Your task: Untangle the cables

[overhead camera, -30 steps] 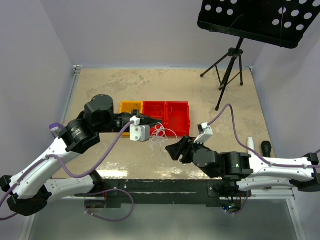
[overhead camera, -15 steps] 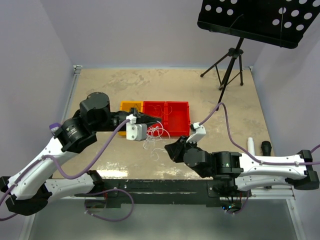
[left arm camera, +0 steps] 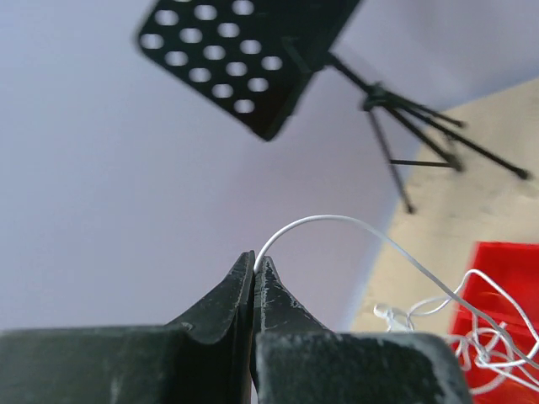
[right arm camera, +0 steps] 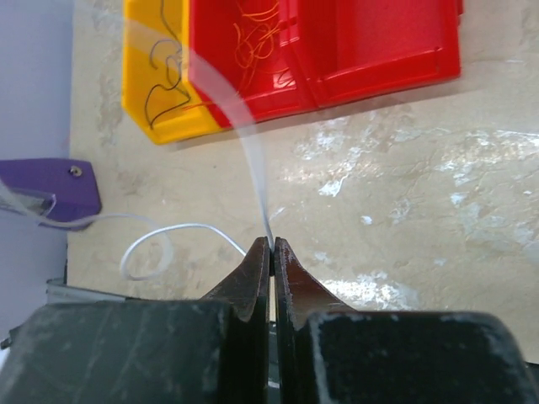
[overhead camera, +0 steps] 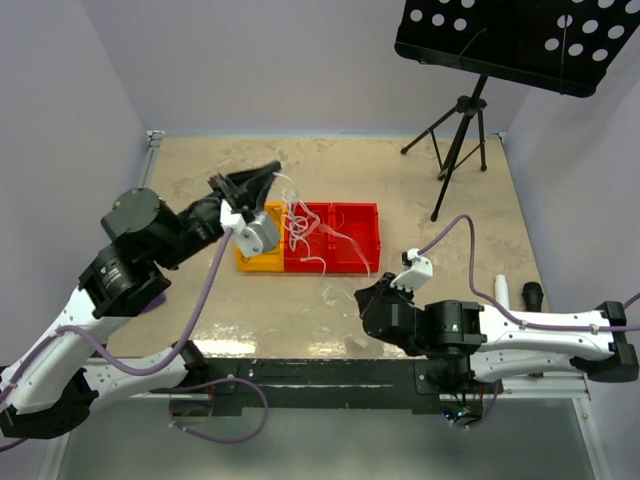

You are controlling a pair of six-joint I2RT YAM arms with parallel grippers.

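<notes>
Cables (left arm camera: 316,217) pinched, left pincer (left arm camera: 253,259) raised, right pincer (right arm camera: 271,245) low

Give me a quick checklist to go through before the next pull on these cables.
1. The left hand is shut on the white cable: ok.
2. The right hand is shut on a white strand: ok.
3. Both hands grip the same strand: cannot tell.
4. The tangle is pulled free: not ok, white loops bunch over the red bins.
5. The black wires lie in the yellow bin and the orange wires in the red bins: ok.
</notes>
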